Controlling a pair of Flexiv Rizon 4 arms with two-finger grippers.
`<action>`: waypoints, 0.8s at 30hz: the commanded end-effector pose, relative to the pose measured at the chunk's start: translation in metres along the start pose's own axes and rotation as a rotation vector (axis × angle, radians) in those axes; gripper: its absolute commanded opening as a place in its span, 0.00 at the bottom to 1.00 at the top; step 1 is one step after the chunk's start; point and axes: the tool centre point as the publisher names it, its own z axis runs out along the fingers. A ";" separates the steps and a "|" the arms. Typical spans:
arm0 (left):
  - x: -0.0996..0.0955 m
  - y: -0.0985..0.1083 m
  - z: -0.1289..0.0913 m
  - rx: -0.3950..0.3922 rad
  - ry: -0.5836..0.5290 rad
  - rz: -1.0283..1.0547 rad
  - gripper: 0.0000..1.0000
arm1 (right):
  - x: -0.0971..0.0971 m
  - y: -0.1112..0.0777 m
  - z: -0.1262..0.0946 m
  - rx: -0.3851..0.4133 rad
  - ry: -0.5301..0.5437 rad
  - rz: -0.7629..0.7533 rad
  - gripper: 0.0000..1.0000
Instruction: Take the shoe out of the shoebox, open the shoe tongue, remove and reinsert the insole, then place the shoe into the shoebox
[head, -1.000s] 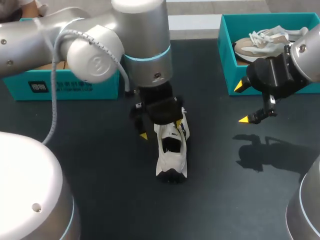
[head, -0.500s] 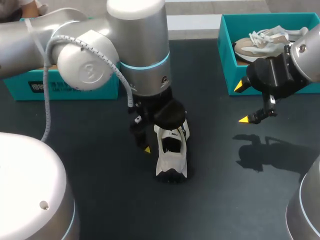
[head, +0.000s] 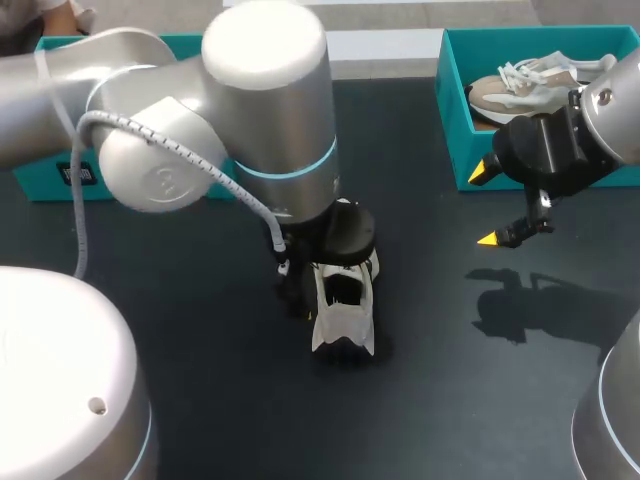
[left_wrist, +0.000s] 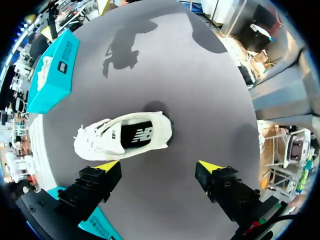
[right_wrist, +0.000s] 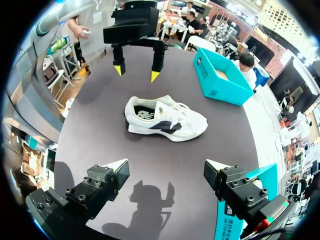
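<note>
A white sneaker (head: 343, 312) with a dark insole stands on its sole in the middle of the black table. My left gripper (left_wrist: 159, 166) hangs open just above and beside the sneaker (left_wrist: 125, 137), touching nothing. In the head view my left arm (head: 265, 110) hides most of that gripper. The right wrist view shows the left gripper (right_wrist: 136, 73) above the far side of the sneaker (right_wrist: 165, 117). My right gripper (head: 484, 204) hovers open and empty off to the right, in front of the teal shoebox (head: 452, 120), which holds a beige shoe (head: 535, 85).
A second teal box (head: 60, 172) stands at the back left, partly behind my left arm. In the right wrist view one teal box (right_wrist: 220, 75) lies beyond the sneaker and another (right_wrist: 250, 182) beside my right gripper (right_wrist: 166, 167).
My left arm has swung toward the table's front, hiding its yellow tips in the head view. The right arm and the sneaker have stayed still.
</note>
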 end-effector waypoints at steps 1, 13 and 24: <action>0.005 -0.002 -0.002 -0.017 -0.036 -0.049 1.00 | 0.000 0.000 0.001 0.003 0.000 0.001 1.00; 0.005 -0.002 -0.002 -0.017 -0.036 -0.049 1.00 | 0.000 0.000 0.001 0.003 0.000 0.001 1.00; 0.013 -0.015 0.015 0.011 -0.032 -0.077 1.00 | 0.000 0.000 0.001 0.003 0.000 0.001 1.00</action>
